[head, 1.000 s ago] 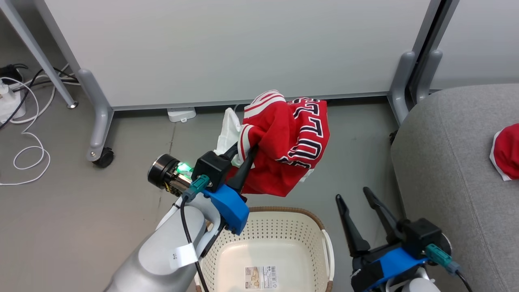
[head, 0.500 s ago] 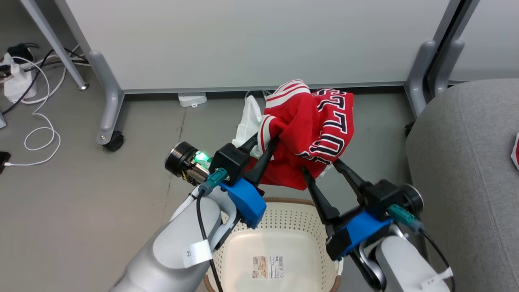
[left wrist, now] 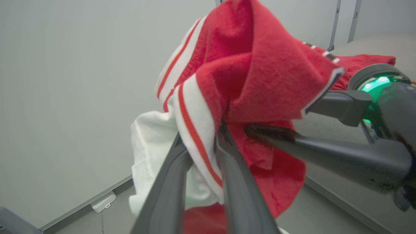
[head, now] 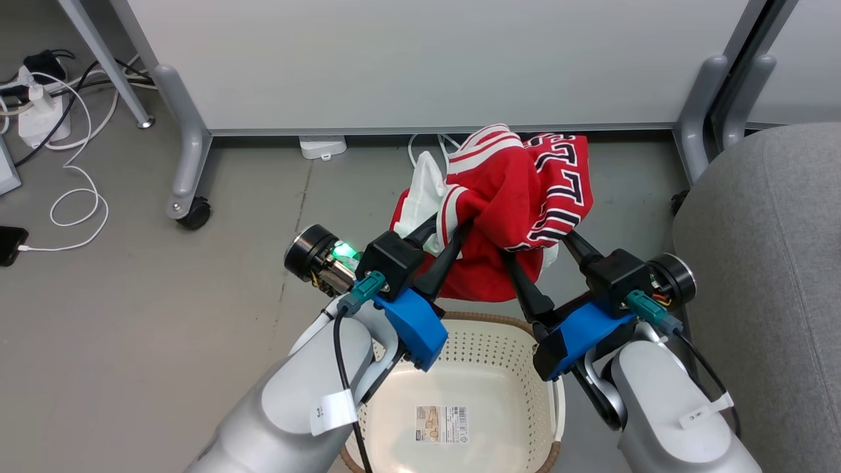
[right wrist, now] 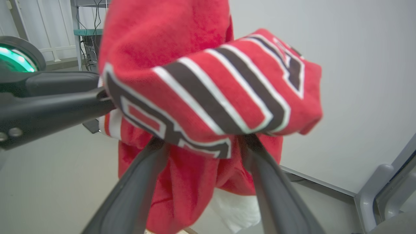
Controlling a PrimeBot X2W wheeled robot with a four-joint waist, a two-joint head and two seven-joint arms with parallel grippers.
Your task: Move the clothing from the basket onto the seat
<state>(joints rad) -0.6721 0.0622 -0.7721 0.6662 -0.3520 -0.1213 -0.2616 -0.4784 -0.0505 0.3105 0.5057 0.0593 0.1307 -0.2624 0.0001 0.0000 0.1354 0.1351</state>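
A red jersey point(head: 519, 190) with white stripes and dark lettering hangs bunched in the air above the basket's far rim. My left gripper point(head: 447, 226) is shut on its striped hem point(left wrist: 195, 130). From the right, my right gripper point(head: 542, 246) stands open, its two fingers spread wide with their tips tucked under the jersey's lettered fold point(right wrist: 208, 97). The cream perforated basket point(head: 489, 322) sits on the floor at the bottom centre, holding nothing but the label on its bottom. The grey seat point(head: 762, 249) fills the right edge.
White partition panels point(head: 420, 59) on grey legs with a caster point(head: 195, 213) stand close behind. A power strip and cables point(head: 46, 118) lie at the far left, with a dark phone point(head: 10, 236) on the floor. A white box point(head: 322, 146) lies under the panel.
My right gripper rose from beside the basket and pushed its open fingers under the jersey. The left gripper keeps its hold. The camera has shifted, so the seat shows less.
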